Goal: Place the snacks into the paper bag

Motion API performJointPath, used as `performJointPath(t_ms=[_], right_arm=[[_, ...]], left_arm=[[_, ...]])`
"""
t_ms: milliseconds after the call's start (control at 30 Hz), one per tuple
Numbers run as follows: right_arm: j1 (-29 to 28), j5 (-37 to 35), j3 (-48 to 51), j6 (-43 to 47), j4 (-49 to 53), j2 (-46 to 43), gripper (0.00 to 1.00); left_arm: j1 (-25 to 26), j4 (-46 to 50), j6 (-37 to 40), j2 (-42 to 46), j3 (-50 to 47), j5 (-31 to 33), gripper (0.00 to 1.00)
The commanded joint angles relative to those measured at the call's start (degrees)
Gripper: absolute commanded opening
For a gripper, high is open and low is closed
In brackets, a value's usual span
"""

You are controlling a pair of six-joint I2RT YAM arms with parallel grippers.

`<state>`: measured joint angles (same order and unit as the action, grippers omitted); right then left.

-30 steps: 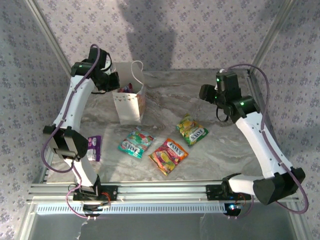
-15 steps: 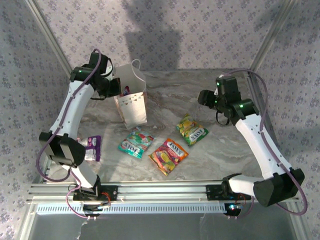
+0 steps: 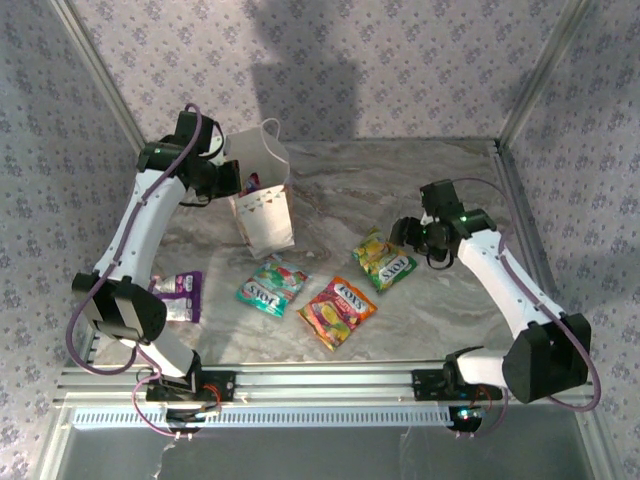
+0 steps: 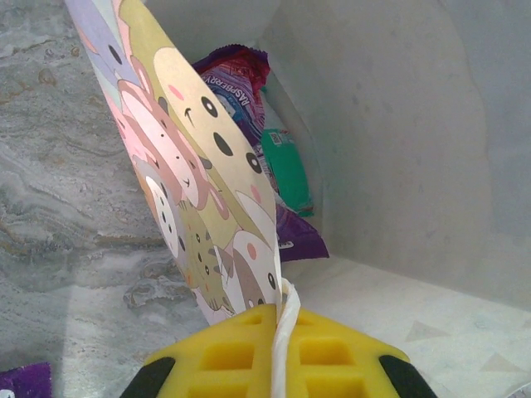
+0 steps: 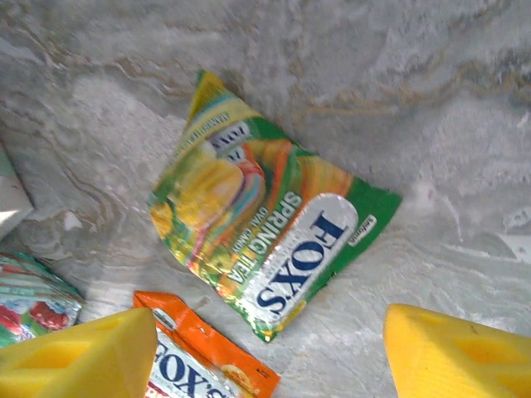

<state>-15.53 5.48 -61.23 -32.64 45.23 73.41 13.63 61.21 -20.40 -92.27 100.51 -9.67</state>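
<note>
Right arm has dropped and swung inward over the last second, so the right fingers (image 5: 79, 352) now hang wide apart, holding nothing, just short of the yellow-green packet (image 5: 267, 239). It lies flat on the surface (image 5: 431, 99), ahead of those fingers and roughly centred between them, long axis diagonal across the gap, so I'd expect a wrist turn before closing. Right arm is clearly the nearer one. Left fingers (image 4: 224, 358) are clamped on the rim and cord of the paper bag (image 3: 266, 218), which leans more than before. Red-orange packet (image 3: 337, 310), teal packet (image 3: 270, 285) and purple packet (image 3: 180, 296) wait outside it.
</note>
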Motion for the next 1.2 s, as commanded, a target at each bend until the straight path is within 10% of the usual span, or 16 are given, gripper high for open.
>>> performJointPath(t_ms=[0, 1167], right_arm=[[1.46, 2.50, 2.07, -0.57, 1.02, 0.50, 0.75], [5.09, 15.82, 11.22, -1.05, -15.72, 15.47, 1.00]], left_arm=[[0.18, 1.24, 0.72, 1.25, -1.02, -0.63, 0.04], [0.24, -1.01, -0.16, 2.71, -4.27, -1.06, 0.04]])
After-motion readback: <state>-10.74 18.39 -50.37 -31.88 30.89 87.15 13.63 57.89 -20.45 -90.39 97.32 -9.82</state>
